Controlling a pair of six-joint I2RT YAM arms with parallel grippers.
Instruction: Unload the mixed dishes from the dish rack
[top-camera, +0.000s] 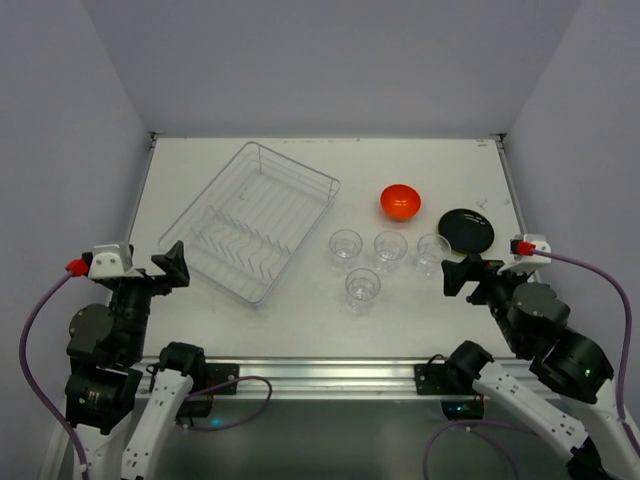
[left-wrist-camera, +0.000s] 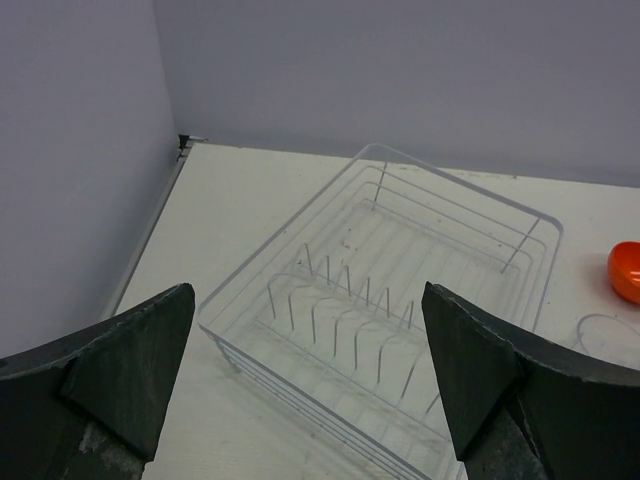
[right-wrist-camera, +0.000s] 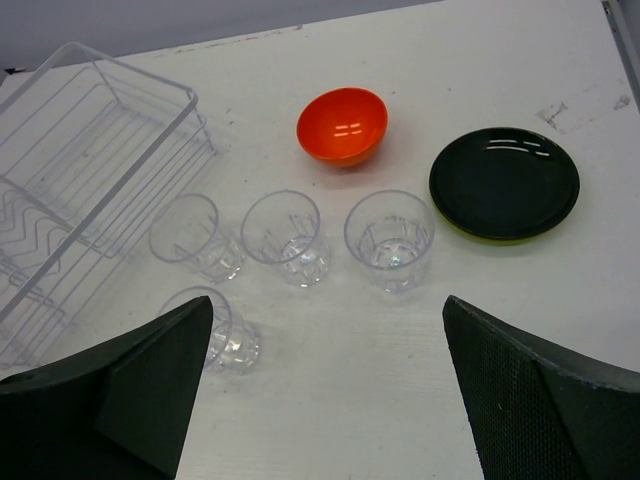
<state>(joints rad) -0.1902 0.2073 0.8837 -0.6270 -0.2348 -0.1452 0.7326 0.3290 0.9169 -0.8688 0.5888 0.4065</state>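
The silver wire dish rack (top-camera: 250, 220) stands bare; four clear tumblers (top-camera: 346, 245), the orange bowl (top-camera: 399, 201) and the round black plate (top-camera: 466, 230) sit on the white tabletop (top-camera: 300, 320). The left hand (top-camera: 177, 265) and right hand (top-camera: 457, 275) gape, released and empty. A careless right swing could topple the nearest tumbler.

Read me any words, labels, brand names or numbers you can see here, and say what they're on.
No readable text anywhere.
The dish rack, clear tumblers, orange bowl and black plate are all unmarked.
Faint grey smudges on the table near the plate are scuffs, not letters.
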